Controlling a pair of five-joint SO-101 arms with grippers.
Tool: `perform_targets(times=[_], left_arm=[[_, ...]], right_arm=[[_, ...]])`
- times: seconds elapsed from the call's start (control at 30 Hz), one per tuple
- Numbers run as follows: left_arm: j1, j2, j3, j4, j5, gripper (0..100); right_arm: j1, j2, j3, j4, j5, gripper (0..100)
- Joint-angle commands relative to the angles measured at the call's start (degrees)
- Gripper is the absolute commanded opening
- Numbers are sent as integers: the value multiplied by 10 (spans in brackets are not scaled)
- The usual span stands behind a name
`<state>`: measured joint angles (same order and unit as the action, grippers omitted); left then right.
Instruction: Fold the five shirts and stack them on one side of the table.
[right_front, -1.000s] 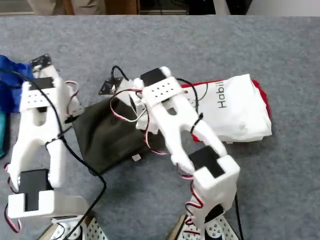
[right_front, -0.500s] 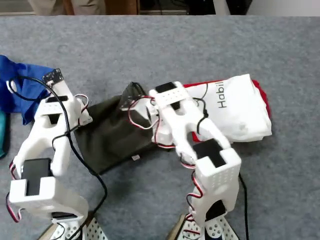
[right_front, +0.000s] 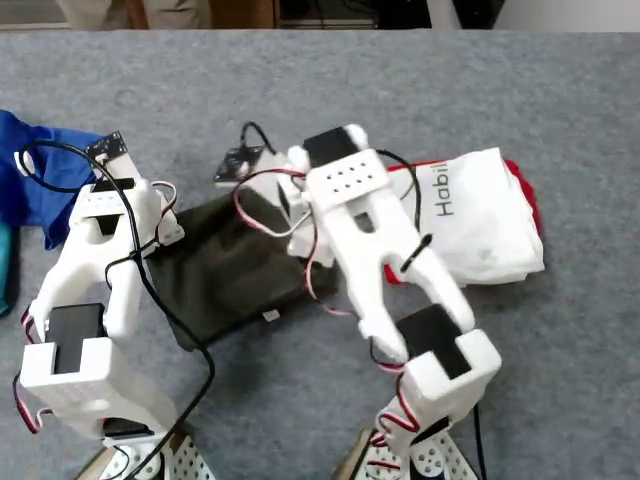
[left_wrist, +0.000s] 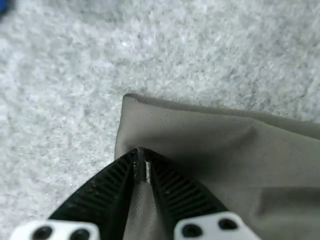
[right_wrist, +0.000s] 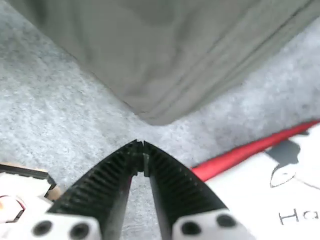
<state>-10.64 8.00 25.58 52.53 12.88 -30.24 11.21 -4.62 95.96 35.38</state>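
Note:
A dark olive shirt (right_front: 235, 275) lies flat in the middle of the table. My left gripper (right_front: 160, 232) sits at its far-left corner. In the left wrist view the left gripper (left_wrist: 141, 156) is shut, its tips pressing on the olive shirt (left_wrist: 210, 135) near its corner. My right gripper (right_front: 268, 185) hangs by the shirt's right corner. In the right wrist view the right gripper (right_wrist: 140, 146) is shut and holds nothing, just off a corner of the olive shirt (right_wrist: 165, 55). A folded white shirt (right_front: 480, 215) rests on a red shirt (right_front: 520, 185) to the right. A blue shirt (right_front: 40, 175) lies bunched at the far left.
A teal cloth (right_front: 3, 270) peeks in at the left edge. Grey carpet-like table (right_front: 400, 90) stretches bare along the far side and at the near right. Loose arm cables (right_front: 150, 300) trail over the olive shirt's left side.
My left arm came down at the olive shirt's left corner. My right arm rose a little by the shirt's right corner.

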Motion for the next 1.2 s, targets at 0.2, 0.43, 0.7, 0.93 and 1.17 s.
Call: perform_targets(times=[0.2,0.43,0.7,0.93,1.17], left_arm=[[-13,1,-25,2,2,18],[-13,2,-25,-1,3,18],[-15,3,-27,-2,23,18],[-15,1,-29,1,26,18],[-14,-2,-28,1,28,18]], right_arm=[[20,102,95,-171,-18,3],[56,144,138,-178,-15,3],[36,123,74,-107,-14,3],[20,46,-130,-4,-14,3],[-3,140,-289,-118,-28,5]])
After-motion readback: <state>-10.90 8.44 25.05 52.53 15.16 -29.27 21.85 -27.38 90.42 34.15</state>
